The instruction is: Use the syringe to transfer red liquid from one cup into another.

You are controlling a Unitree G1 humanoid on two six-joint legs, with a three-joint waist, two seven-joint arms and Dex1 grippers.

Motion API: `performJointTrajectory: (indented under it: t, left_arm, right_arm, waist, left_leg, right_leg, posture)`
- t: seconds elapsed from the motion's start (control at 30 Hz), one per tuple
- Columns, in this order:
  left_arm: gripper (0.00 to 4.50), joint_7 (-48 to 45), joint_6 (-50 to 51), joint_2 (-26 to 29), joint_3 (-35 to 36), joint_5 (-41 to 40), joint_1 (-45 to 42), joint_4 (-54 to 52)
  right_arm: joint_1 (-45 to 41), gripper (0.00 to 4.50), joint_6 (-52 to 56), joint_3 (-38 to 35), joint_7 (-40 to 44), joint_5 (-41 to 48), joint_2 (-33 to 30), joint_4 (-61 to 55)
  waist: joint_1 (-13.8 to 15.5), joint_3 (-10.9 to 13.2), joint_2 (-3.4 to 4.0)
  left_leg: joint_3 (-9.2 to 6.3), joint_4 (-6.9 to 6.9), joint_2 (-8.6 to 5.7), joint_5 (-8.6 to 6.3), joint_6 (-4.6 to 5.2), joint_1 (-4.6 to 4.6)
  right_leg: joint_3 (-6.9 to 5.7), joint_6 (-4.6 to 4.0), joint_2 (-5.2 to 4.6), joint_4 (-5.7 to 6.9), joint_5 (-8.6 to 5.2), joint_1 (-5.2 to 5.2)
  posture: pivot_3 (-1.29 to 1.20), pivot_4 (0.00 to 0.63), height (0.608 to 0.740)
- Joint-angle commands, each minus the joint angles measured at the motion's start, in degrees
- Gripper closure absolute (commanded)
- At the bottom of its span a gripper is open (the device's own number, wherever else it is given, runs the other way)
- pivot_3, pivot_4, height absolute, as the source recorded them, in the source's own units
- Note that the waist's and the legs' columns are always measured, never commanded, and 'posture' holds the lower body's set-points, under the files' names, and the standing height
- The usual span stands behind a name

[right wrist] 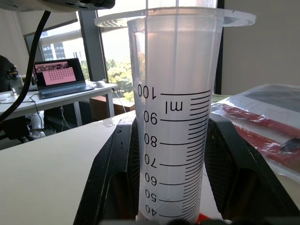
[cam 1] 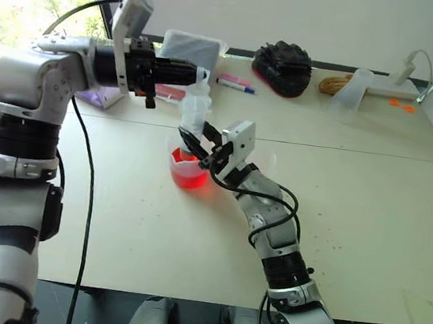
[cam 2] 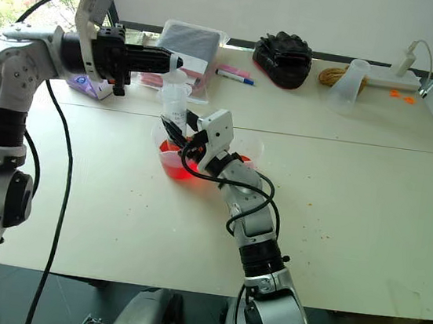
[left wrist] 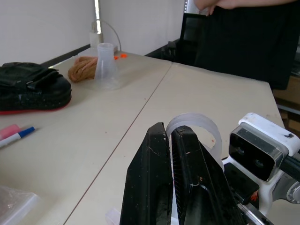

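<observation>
Right wrist view shows the right end effector [right wrist: 176, 187] clamped on the barrel of the syringe [right wrist: 176, 117], which stands upright between its two fingers; from the head views the syringe's lower end sits in the larger cup [cam 1: 190, 171] of red liquid [cam 1: 188, 177] on the tabletop [cam 1: 353, 210]; the left end effector [cam 1: 198, 71] is level, fingers pressed together on the whitish plunger top [left wrist: 197, 129].

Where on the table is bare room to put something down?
Free: the wide table area right of the right pincer, and the near strip before the red-liquid beaker. Crowded: the far edge, with pouch, black bag, marker and flask.
</observation>
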Motion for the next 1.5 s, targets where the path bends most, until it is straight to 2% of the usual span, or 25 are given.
performJointTrajectory:
  t: [0.03,0.3,0.4,0.63,0.97,1.33,1.5]
  left_arm:
    - [4.44,0.7,-0.7,1.6,4.81,-2.86,-0.58,-4.27]
    - [4.44,3.67,2.98,4.34,6.68,-4.55,7.09,-9.58]
    - [3.55,5.3,4.26,4.7,7.64,-5.43,8.73,-11.08]
    - [1.07,6.48,3.67,5.18,8.41,-6.34,10.46,-13.78]
    - [1.07,7.59,3.68,5.69,8.99,-6.87,10.94,-14.24]
    - [1.07,7.48,4.32,13.53,14.68,-7.86,19.27,-15.18]
    - [1.07,8.3,5.33,15.04,17.64,-10.08,21.86,-16.53]
  right_arm:
    - [0.57,3.16,1.76,3.9,1.55,-1.33,0.58,0.89]
    - [0.03,3.16,3.02,3.62,1.6,-0.9,0.11,-0.51]
    - [-0.33,3.16,3.34,3.5,1.79,-0.69,-0.02,-0.8]
    - [-1.12,3.16,3.51,2.98,2.04,-0.47,-0.2,-1.11]
    - [-2.63,3.16,3.0,1.19,1.27,-0.49,-0.41,-1.0]
    - [-5.63,3.16,7.32,-3.37,-0.76,2.43,-1.86,-5.56]
    - [-5.96,3.16,10.5,-4.2,-0.81,3.57,-2.94,-9.26]
  waist:
    - [-0.05,0.0,0.0]
    - [-0.03,0.0,0.0]
    - [0.06,-0.01,-0.01]
    - [-0.07,-0.01,-0.01]
    - [-0.04,-0.01,-0.01]
    - [-0.11,-0.01,-0.01]
    - [0.02,-0.01,-0.02]
  left_leg:
    - [0.0,0.0,0.0,0.0,0.0,0.0]
    - [-0.01,-0.01,0.03,0.01,-0.02,0.02]
    - [-0.02,-0.01,0.02,0.01,-0.02,0.02]
    - [-0.02,-0.01,0.02,0.01,-0.03,0.03]
    - [-0.02,-0.01,0.02,0.01,-0.04,0.02]
    - [-0.04,-0.02,0.04,0.02,-0.05,0.03]
    - [-0.04,-0.02,0.03,0.0,-0.03,0.02]
  right_leg:
    - [0.0,0.0,0.0,0.0,0.0,0.0]
    - [0.03,0.0,-0.01,0.0,0.0,-0.01]
    - [0.02,0.0,-0.06,0.0,0.0,0.01]
    - [0.02,0.0,-0.06,0.0,0.0,0.0]
    - [0.02,0.0,-0.05,-0.01,0.0,0.0]
    - [0.03,-0.01,-0.11,-0.03,0.0,-0.03]
    - [0.02,-0.01,-0.15,-0.07,0.0,-0.03]
  posture:
    - [0.0,0.15,0.74]
    - [0.0,0.15,0.74]
    - [0.0,0.15,0.74]
    - [0.0,0.15,0.74]
    - [0.0,0.15,0.74]
    - [0.0,0.15,0.74]
    - [0.0,0.15,0.74]
